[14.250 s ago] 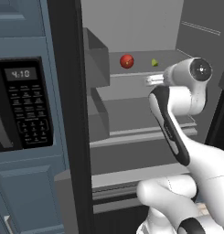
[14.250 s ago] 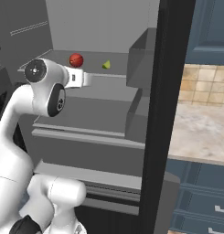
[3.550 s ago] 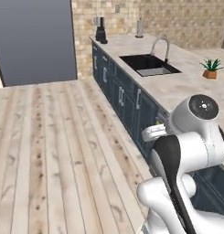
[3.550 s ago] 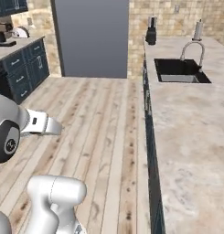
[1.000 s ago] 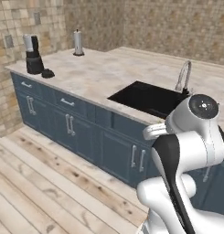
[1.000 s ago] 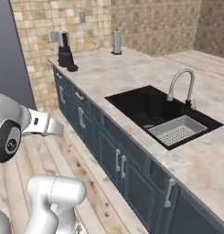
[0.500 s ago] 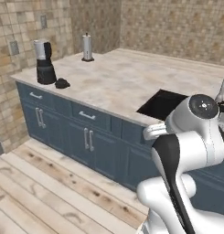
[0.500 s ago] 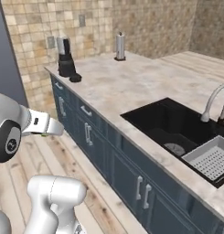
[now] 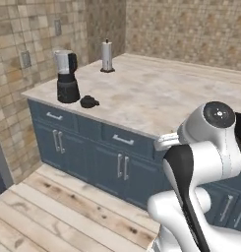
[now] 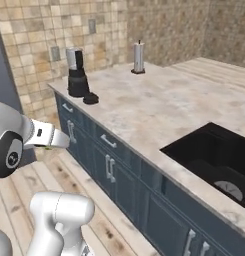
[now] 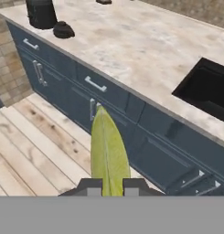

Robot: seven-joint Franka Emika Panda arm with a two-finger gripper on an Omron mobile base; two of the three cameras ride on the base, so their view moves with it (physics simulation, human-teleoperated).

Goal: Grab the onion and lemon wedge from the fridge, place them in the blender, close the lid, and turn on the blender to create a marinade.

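Note:
My gripper [image 11: 112, 185] is shut on the lemon wedge [image 11: 109, 151], a slim yellow-green piece standing up between the finger tips. It hangs over the wooden floor in front of the blue cabinets. In the right base view the hand [image 10: 54, 138] points toward the counter. The blender [image 9: 67, 78] [image 10: 77, 72] stands lidless at the counter's far left end. Its black lid [image 9: 89, 102] [image 10: 90, 98] [image 11: 63, 29] lies on the counter just beside it. The fridge's [image 10: 0, 75] grey side shows at the left edge. The onion is out of view.
A white paper roll [image 9: 107, 56] [image 10: 138, 58] stands upright at the back of the marble counter [image 9: 161, 98]. A black sink [image 10: 219, 160] [image 11: 209, 89] is sunk into the counter to the right. Blue cabinet doors and drawers [image 11: 99, 98] face me below.
The base has kept moving: the whole scene slid right, the blender and lid came nearer, the sink moved to the edge. The wedge stays held.

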